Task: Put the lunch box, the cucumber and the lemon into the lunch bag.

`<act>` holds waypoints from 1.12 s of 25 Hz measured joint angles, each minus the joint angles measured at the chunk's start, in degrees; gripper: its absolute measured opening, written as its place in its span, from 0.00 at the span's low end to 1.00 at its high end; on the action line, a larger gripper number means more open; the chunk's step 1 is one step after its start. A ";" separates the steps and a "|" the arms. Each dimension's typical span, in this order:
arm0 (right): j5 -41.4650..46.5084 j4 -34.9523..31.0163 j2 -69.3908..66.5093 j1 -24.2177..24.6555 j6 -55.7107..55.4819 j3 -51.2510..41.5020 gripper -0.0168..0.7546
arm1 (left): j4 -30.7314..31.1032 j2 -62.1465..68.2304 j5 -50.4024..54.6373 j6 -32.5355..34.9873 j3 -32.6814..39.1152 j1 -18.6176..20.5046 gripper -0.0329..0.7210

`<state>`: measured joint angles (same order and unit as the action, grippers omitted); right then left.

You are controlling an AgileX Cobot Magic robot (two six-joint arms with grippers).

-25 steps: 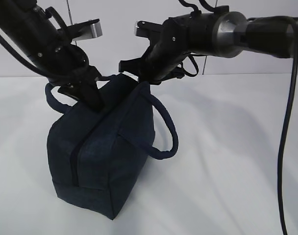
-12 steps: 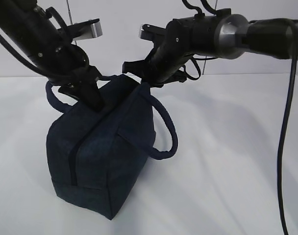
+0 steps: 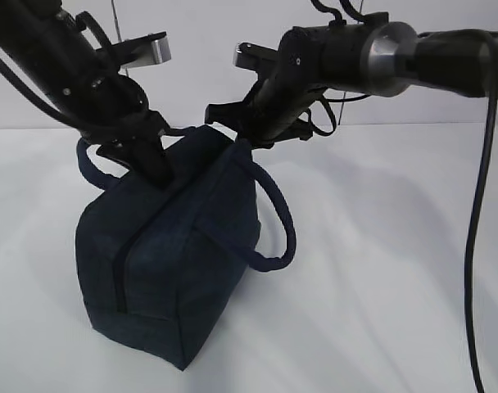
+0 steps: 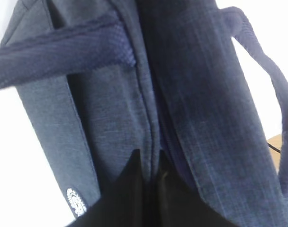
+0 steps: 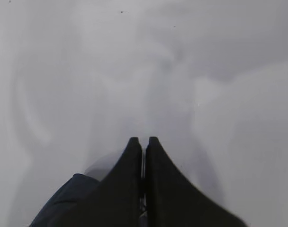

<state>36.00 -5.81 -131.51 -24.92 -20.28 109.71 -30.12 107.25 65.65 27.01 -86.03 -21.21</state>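
Note:
The dark navy lunch bag stands on the white table with its top zipper closed. My left gripper is shut on the fabric ridge along the zipper, seen close up in the left wrist view. My right gripper is at the far top end of the bag. Its fingers are pressed together on a thin silvery sliver, the zipper pull, in the right wrist view. A corner of the bag shows below them. The lunch box, cucumber and lemon are out of view.
One loop handle hangs off the bag's right side and the other sticks out behind my left arm. A black cable hangs down at the right edge. The white table spreads to the right of the bag.
My right gripper has shifted slightly right at the bag's far end. The bag has settled a little to the left. My left gripper has stayed put.

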 joint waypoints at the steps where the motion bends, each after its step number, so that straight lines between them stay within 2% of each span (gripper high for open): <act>1: 0.69 -1.14 -0.12 0.11 1.11 0.43 0.00 | 0.00 0.00 0.13 0.00 0.00 0.00 0.04; 11: 8.14 -8.18 -0.50 0.42 9.04 5.02 0.00 | 0.34 -0.22 0.27 0.12 0.00 0.00 0.04; 28: 8.54 -10.79 -3.77 0.80 10.95 5.93 0.00 | 1.04 -0.22 0.08 0.58 0.00 0.00 0.04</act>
<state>44.54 -16.60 -135.28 -24.13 -9.33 115.64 -29.08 107.03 65.74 27.59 -86.03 -21.21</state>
